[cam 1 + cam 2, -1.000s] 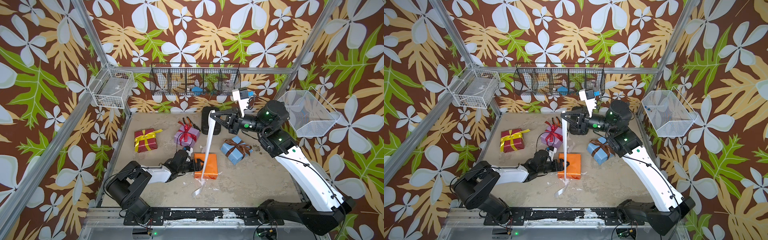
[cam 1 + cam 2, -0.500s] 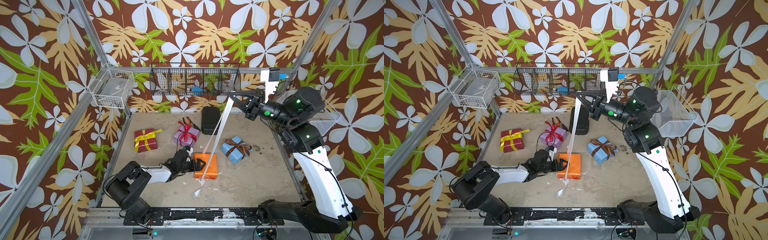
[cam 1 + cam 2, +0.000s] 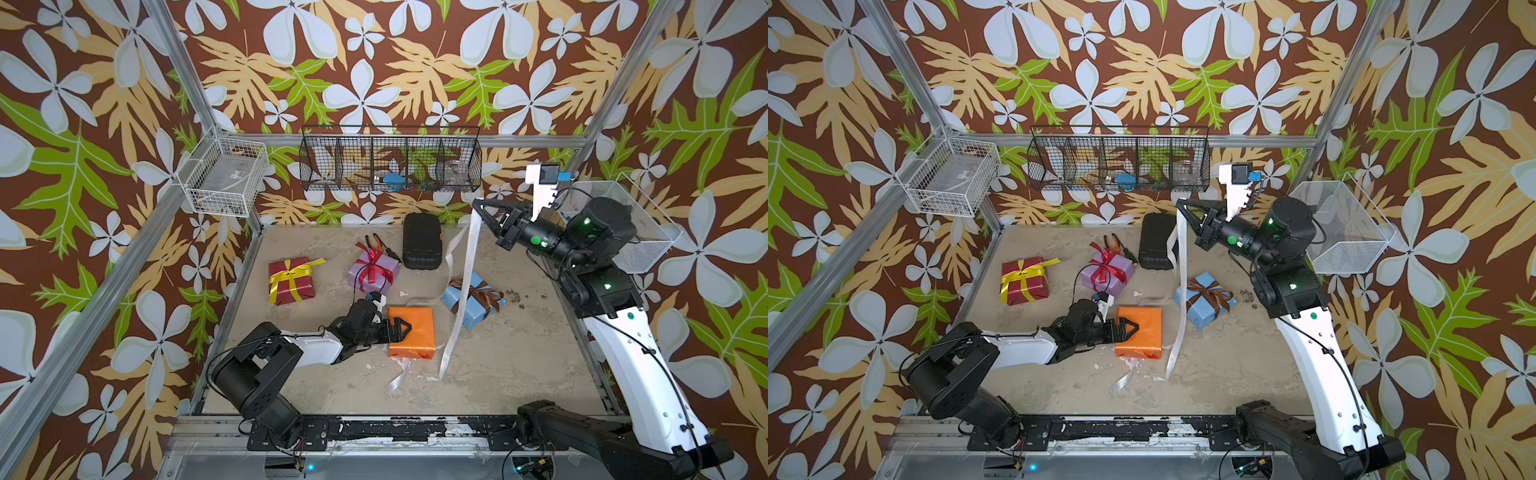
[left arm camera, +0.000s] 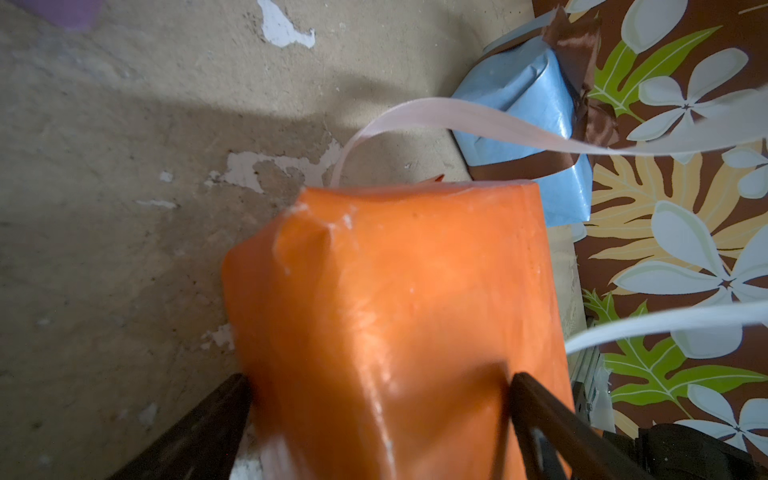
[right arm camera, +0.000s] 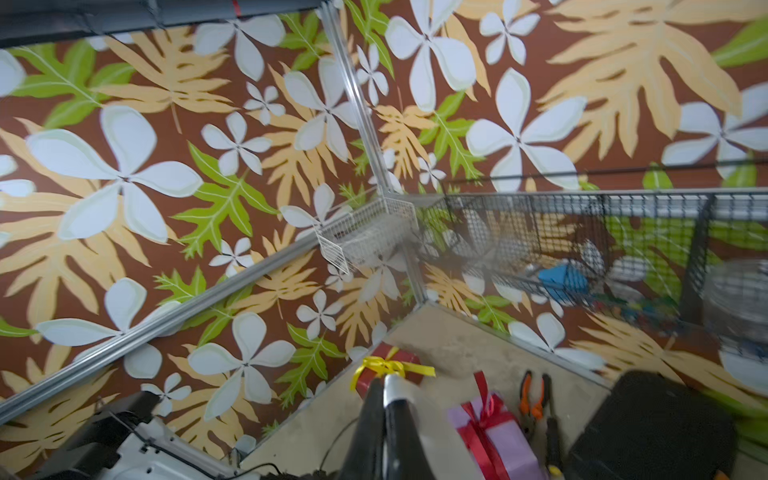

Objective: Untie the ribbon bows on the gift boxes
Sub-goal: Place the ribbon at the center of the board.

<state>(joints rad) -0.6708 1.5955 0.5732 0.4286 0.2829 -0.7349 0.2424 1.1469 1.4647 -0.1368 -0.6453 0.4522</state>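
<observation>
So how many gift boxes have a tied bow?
3: the dark red box by the left wall, the lilac box beside the black case, the blue box near the bare orange box.

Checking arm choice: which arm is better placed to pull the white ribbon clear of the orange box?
Right. The right gripper is shut on the white ribbon, held high; the left gripper sits low, jaws spread around the orange box, seemingly bracing it.

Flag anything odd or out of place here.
The white ribbon dangles loose from the right gripper high up, one strand running under the bare orange box. The table is chipped in patches.
</observation>
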